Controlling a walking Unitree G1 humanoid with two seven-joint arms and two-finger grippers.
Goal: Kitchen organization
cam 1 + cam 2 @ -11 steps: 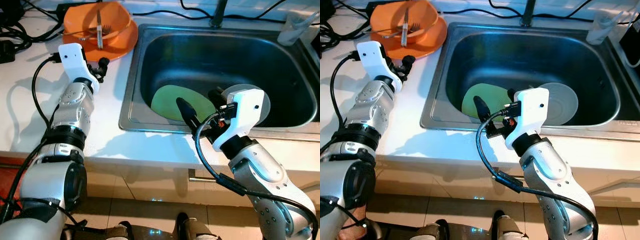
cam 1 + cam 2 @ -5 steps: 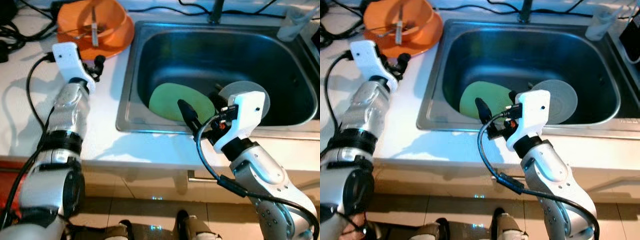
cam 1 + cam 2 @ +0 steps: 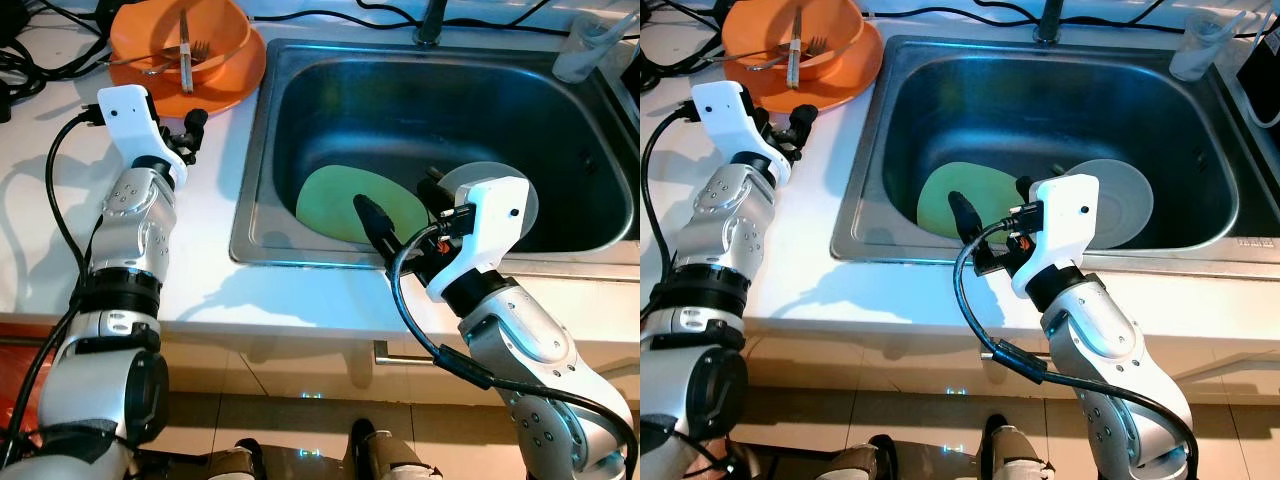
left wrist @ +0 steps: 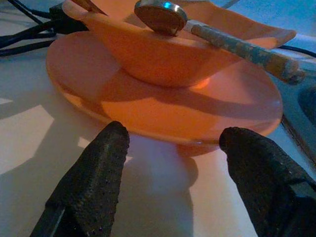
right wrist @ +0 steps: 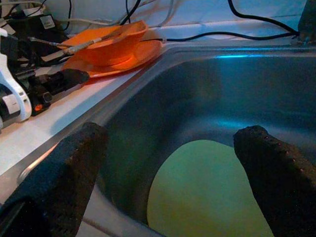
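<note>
An orange bowl holding a fork and a spoon sits on an orange plate on the white counter, left of the sink. My left gripper is open just in front of the plate's near rim, fingers low over the counter. In the steel sink lie a green plate and a grey plate. My right gripper hangs open over the sink's front edge, above the green plate, with nothing between its fingers.
Black cables lie on the counter at the back left, behind the orange plate. A faucet base stands behind the sink. A clear glass stands at the back right corner. The counter's front edge runs just under both arms.
The whole view has shifted slightly as the camera moved. Both grippers keep about the same places, the left by the orange plate and the right over the green plate.
</note>
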